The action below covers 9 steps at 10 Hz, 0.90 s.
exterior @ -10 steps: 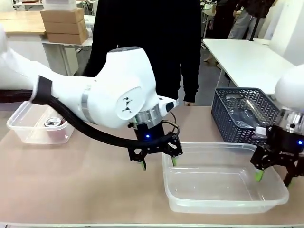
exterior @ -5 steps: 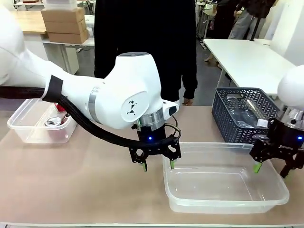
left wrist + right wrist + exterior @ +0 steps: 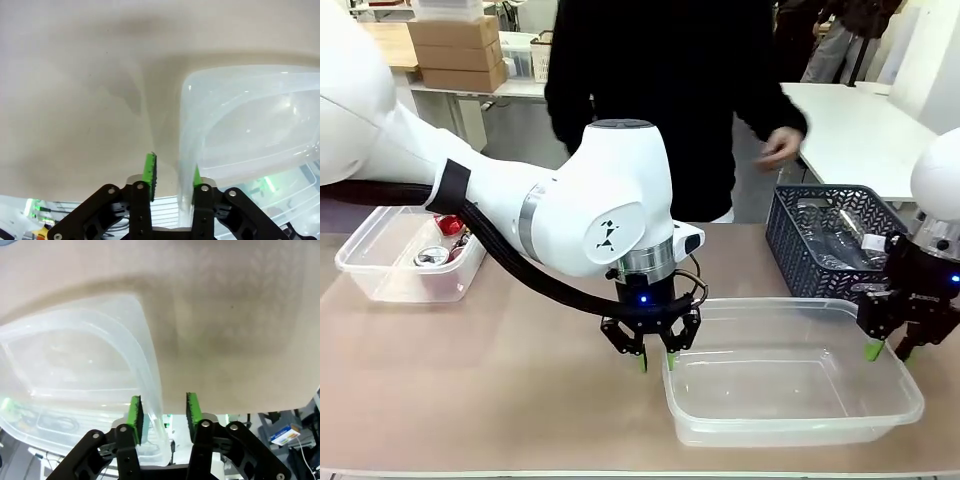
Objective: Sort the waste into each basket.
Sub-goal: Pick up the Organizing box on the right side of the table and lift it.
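A large clear tub [image 3: 790,432] sits on the table in front of me with nothing in it. My left gripper [image 3: 656,360] straddles its left wall, one green pad inside and one outside. In the left wrist view, the left gripper [image 3: 172,172] has narrowed, but a gap still shows between the outer pad and the tub's rim [image 3: 184,130]. My right gripper [image 3: 886,350] straddles the right wall the same way. In the right wrist view, the right gripper [image 3: 163,410] is close around the tub's rim [image 3: 152,375] without pinching it. A second clear tub [image 3: 380,285] at far left holds cans [image 3: 432,257].
A dark grey lattice basket [image 3: 800,250] holding clear bottles [image 3: 840,225] stands just behind the large tub's right end. A person in black stands across the table with a hand [image 3: 780,150] above that basket. Bare tabletop lies between the two clear tubs.
Both grippers have narrowed around the large tub's side walls. The right gripper moved slightly back. The person has shifted right and raised a hand over the grey basket.
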Tool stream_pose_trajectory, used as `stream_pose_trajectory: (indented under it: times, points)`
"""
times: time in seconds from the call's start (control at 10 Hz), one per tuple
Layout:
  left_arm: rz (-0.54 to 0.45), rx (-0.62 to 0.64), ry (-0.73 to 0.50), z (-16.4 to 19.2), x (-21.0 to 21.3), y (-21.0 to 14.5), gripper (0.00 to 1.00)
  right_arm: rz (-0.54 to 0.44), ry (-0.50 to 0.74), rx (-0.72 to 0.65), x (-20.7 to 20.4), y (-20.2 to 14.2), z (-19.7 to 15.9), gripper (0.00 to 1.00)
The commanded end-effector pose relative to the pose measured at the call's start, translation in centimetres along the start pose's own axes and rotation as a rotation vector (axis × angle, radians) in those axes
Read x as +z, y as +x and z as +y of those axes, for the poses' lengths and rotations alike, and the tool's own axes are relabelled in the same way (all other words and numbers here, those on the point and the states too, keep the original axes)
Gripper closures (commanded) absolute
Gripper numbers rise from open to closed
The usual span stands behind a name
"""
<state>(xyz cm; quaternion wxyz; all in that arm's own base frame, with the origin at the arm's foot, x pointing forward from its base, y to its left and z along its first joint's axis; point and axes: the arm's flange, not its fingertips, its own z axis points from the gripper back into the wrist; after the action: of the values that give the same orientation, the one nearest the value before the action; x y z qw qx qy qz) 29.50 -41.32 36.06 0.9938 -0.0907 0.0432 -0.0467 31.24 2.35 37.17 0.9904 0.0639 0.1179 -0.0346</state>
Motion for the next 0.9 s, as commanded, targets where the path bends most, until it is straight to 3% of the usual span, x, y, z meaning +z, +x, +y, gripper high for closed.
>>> stream_pose_trajectory:
  times: [0.0,0.1,0.5,0.8]
  points:
    - [-0.013,0.021,0.022,-0.1,0.1,0.0,1.00,-0.023,-0.039,0.011,-5.3,-4.6,-0.8,0.94]
    - [0.001,0.004,0.015,-0.1,0.2,-0.1,1.00,-0.015,-0.048,0.009,-5.4,-4.5,-0.7,1.00]
    - [-0.020,0.012,0.008,0.5,1.2,-0.5,1.00,-0.020,-0.080,0.031,-4.7,-5.0,0.4,1.00]
    - [-0.032,0.026,0.014,4.3,6.2,-2.0,1.00,0.080,-0.063,0.033,0.8,-4.9,5.0,1.00]
